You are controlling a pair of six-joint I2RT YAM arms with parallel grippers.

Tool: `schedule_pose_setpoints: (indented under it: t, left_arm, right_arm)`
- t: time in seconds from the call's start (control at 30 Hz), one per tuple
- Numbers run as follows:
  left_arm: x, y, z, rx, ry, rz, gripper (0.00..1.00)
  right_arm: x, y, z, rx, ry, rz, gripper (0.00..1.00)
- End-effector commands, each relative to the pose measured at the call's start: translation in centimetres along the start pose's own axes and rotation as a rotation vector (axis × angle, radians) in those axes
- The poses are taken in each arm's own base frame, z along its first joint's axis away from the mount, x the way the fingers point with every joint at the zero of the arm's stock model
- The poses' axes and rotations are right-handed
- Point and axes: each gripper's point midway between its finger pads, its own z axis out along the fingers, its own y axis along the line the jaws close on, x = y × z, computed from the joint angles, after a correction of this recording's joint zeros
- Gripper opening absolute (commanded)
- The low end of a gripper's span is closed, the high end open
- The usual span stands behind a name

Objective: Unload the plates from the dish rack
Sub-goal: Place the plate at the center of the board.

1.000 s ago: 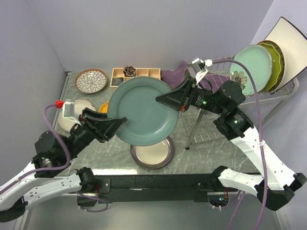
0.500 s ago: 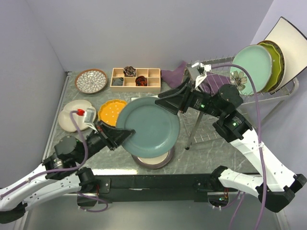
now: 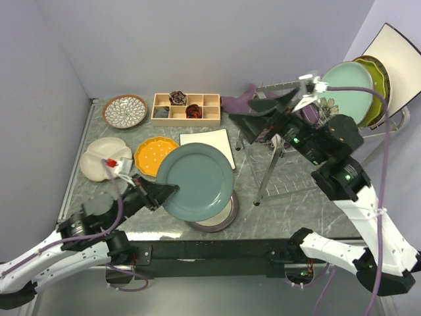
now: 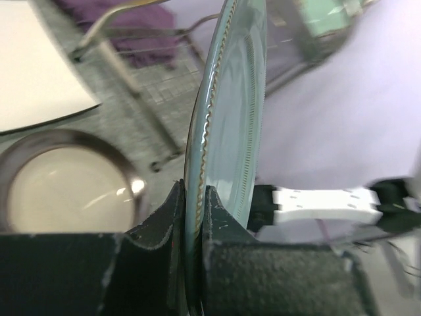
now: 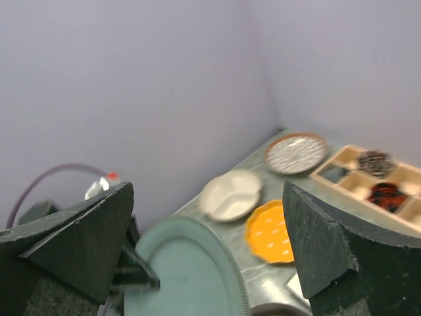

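Closest to the near edge of the grey-green marbled desk (image 3: 263, 212), the left gripper (image 3: 160, 192) is clamped on the rim of the round teal plate (image 3: 195, 181). The left wrist view shows both fingers pressed against the plate's edge. Half a second ago the right gripper (image 3: 243, 109) was holding the opposite rim. It has now let go and drawn back toward the right side, with its jaws spread wide and nothing between them, so the left arm alone carries the plate.

The teal plate has also come nearer and lower. It hangs tilted over a round brown-rimmed plate with a cream centre (image 3: 222, 215), which lies by the middle of the near edge. Whether the two touch cannot be told.

With the plate moved, a flat white square plate (image 3: 207, 141) now shows behind it. To the left lie an orange scalloped plate (image 3: 152, 155) and a cream divided plate (image 3: 99, 161), the latter by the left edge.

Farther back, the silver wire dish rack (image 3: 266, 172) stands at the right edge. It holds a pale green plate (image 3: 348, 89), a yellow-green plate (image 3: 380, 79) and a second white square plate (image 3: 400, 59).

The handover looks finished. The teal plate probably goes down onto the stack next, and the right arm is free for the remaining three.
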Motion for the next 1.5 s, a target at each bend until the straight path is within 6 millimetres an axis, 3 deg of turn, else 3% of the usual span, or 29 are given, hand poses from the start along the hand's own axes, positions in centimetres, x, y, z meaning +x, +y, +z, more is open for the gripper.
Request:
schedule_pose_setpoints:
  t: [0.0,0.07,0.2,0.3,0.33,0.37,0.43,0.5,0.9,1.13,1.47]
  left_arm:
    - [-0.9,0.9,2.1,-0.084,-0.065,-0.033,0.01]
    - [0.0,2.3,2.9,-0.153,-0.039,-0.027,0.01]
    - [1.0,4.0,4.1,-0.231,-0.022,-0.04,0.01]
    - [1.7,5.5,5.2,-0.257,0.005,-0.069,0.01]
    - [3.3,6.0,5.6,-0.241,0.078,-0.085,0.01]
    - [2.5,7.3,6.0,-0.261,0.057,-0.103,0.01]
    - [3.7,7.8,6.5,-0.2,0.124,-0.157,0.01]
    - [3.3,9.3,6.6,-0.204,0.117,-0.187,0.01]
    - [5.3,10.4,6.7,-0.175,0.174,-0.27,0.01]
    - [8.3,12.4,6.8,-0.186,0.244,-0.336,0.01]
    - [9.4,13.6,6.4,-0.208,0.257,-0.345,0.04]
  right_arm:
    - [-5.0,-1.7,-3.8,0.205,-0.152,-0.077,1.0]
    - [-5.1,-2.5,-4.9,0.258,-0.168,-0.099,1.0]
    - [-5.9,-2.4,-7.9,0.292,-0.221,-0.117,1.0]
    - [-5.8,-2.0,-8.9,0.273,-0.248,-0.11,1.0]
    - [-5.5,-1.9,-8.9,0.26,-0.242,-0.107,1.0]
    - [-5.5,-1.3,-8.9,0.229,-0.24,-0.111,1.0]
    - [-5.4,-0.8,-9.0,0.211,-0.223,-0.109,1.0]
    - [-5.3,-0.6,-9.1,0.207,-0.214,-0.109,1.0]
    - [-5.5,-0.6,-9.6,0.205,-0.234,-0.119,1.0]
    - [-5.5,-0.4,-9.9,0.194,-0.246,-0.13,1.0]
    - [-5.4,-0.6,-9.6,0.199,-0.237,-0.137,1.0]
